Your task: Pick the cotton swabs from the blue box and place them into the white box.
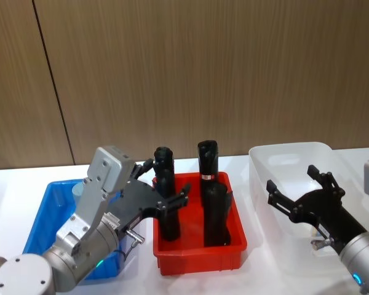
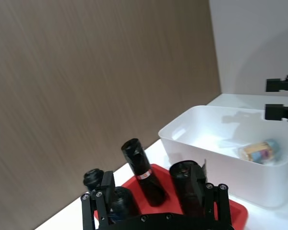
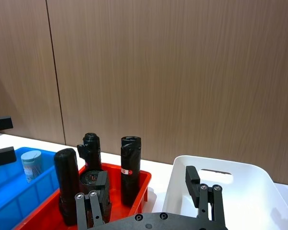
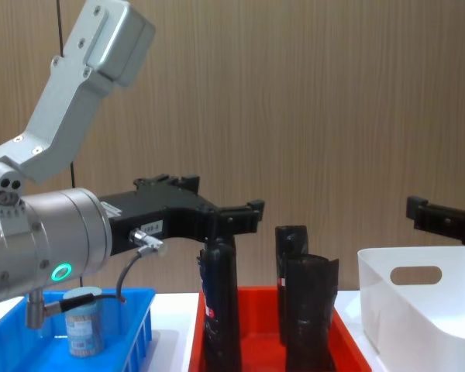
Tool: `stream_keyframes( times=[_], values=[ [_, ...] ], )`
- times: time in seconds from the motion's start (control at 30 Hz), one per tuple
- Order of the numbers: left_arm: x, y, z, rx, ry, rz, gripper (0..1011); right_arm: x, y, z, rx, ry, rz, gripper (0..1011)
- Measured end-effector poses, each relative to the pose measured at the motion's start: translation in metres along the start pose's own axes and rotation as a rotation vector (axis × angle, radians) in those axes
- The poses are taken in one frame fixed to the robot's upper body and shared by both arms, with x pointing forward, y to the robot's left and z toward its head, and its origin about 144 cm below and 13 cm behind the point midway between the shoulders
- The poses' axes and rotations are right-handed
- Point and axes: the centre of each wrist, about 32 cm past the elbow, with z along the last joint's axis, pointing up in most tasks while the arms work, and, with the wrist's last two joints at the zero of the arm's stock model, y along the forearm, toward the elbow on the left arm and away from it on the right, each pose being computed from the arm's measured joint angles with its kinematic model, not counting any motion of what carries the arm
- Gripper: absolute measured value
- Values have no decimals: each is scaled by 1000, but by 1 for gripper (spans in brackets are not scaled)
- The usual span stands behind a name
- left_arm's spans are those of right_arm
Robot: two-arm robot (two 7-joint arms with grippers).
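The white box on the robot's right already holds one jar of cotton swabs, lying on its side on the floor of the box. The blue box on the left has at least one more jar standing upright in it, so by my reading the job is partly done, with at least that jar left to move. The red bin between them carries only tall black wrapped cylinders. The left gripper hangs over the left part of the red bin, jaws spread and empty. The right gripper hovers over the white box, likewise spread and empty. The jars' printed labels and the cylinders' red-and-white bands are too small to read.
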Motion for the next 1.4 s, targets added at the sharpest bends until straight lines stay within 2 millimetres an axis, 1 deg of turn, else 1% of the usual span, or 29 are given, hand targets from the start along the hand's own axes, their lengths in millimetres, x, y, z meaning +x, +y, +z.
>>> stream_keyframes(
  times=[0.6, 0.8, 1.4],
  values=[
    [-21, 2, -3, -35, -39, 186, 1004, -1, 0, 0, 2, 1, -2, 1002],
    [-24, 2, -4, -41, -43, 211, 1004, -1, 0, 0, 2, 1, -1, 1002],
    [-24, 3, -4, -42, -44, 214, 1004, 0, 0, 0, 1, 1, 5, 1002]
  ],
)
